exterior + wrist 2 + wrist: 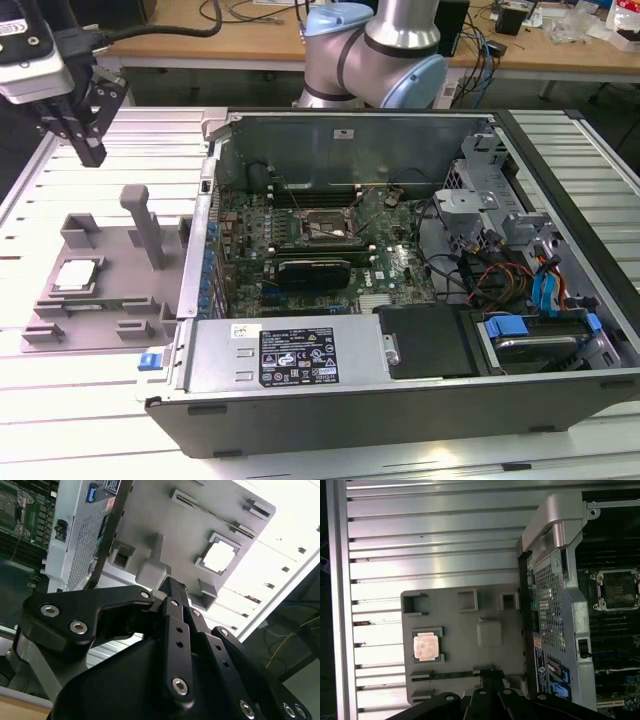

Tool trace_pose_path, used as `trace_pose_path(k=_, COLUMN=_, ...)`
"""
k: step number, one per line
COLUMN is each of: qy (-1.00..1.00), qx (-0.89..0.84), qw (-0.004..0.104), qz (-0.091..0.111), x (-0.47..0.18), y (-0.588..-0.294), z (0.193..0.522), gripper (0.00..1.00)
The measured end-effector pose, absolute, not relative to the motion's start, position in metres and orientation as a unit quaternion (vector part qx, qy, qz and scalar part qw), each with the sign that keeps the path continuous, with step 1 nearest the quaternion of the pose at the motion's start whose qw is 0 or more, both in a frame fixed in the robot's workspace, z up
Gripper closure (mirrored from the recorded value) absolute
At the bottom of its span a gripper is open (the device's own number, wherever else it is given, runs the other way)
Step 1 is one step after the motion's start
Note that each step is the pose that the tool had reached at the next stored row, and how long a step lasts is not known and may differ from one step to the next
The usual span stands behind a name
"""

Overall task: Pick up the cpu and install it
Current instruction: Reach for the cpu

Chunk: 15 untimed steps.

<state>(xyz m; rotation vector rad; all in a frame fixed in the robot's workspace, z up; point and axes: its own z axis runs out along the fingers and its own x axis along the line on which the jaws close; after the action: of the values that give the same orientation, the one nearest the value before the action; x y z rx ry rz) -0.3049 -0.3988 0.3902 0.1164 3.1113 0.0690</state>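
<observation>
This is a robotics lab or electronics workshop. A robot arm (375,50) stands at the back of a slatted aluminium table (60,400). On the table lies a computer case (400,400) with its side off, so the green circuit board (300,215), wiring and drive bays are bare. Beside it sits a grey plastic holder (120,250) shaped to carry loose parts, with a cpu (77,275) seated in one pocket. Behind are wooden benches (200,30) strewn with cables (480,55) and small equipment.
</observation>
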Motion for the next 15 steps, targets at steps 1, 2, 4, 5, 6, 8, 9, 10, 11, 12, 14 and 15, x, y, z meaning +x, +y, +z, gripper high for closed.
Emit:
trace_pose_path(k=1, qy=0.999, qx=0.037, qw=0.014, qz=0.022, x=-0.308, y=-0.399, z=0.39, gripper=0.89)
trace_pose_path(k=2, qy=0.999, qx=0.037, qw=0.014, qz=0.022, x=-0.311, y=-0.399, z=0.39, gripper=0.89)
trace_pose_path(k=4, qy=0.999, qx=0.037, qw=0.014, qz=0.022, x=-0.318, y=-0.399, z=0.389, gripper=0.89)
trace_pose_path(k=5, qy=0.999, qx=0.037, qw=0.014, qz=0.022, x=-0.32, y=-0.399, z=0.389, gripper=0.89)
trace_pose_path(k=6, qy=0.999, qx=0.037, qw=0.014, qz=0.022, x=-0.323, y=-0.399, z=0.389, gripper=0.89)
trace_pose_path(k=8, qy=0.999, qx=0.037, qw=0.014, qz=0.022, x=-0.328, y=-0.399, z=0.388, gripper=0.89)
trace_pose_path(k=9, qy=0.999, qx=0.037, qw=0.014, qz=0.022, x=-0.329, y=-0.399, z=0.388, gripper=0.89)
trace_pose_path(k=10, qy=0.999, qx=0.037, qw=0.014, qz=0.022, x=-0.332, y=-0.399, z=0.388, gripper=0.89)
trace_pose_path(k=11, qy=0.999, qx=0.037, qw=0.014, qz=0.022, x=-0.337, y=-0.399, z=0.388, gripper=0.89)
trace_pose_path(k=12, qy=0.999, qx=0.037, qw=0.014, qz=0.022, x=-0.34, y=-0.399, z=0.387, gripper=0.89)
trace_pose_path(k=14, qy=0.999, qx=0.037, qw=0.014, qz=0.022, x=-0.344, y=-0.399, z=0.386, gripper=0.89)
trace_pose_path(k=15, qy=0.999, qx=0.037, qw=0.014, qz=0.022, x=-0.347, y=-0.399, z=0.384, gripper=0.89)
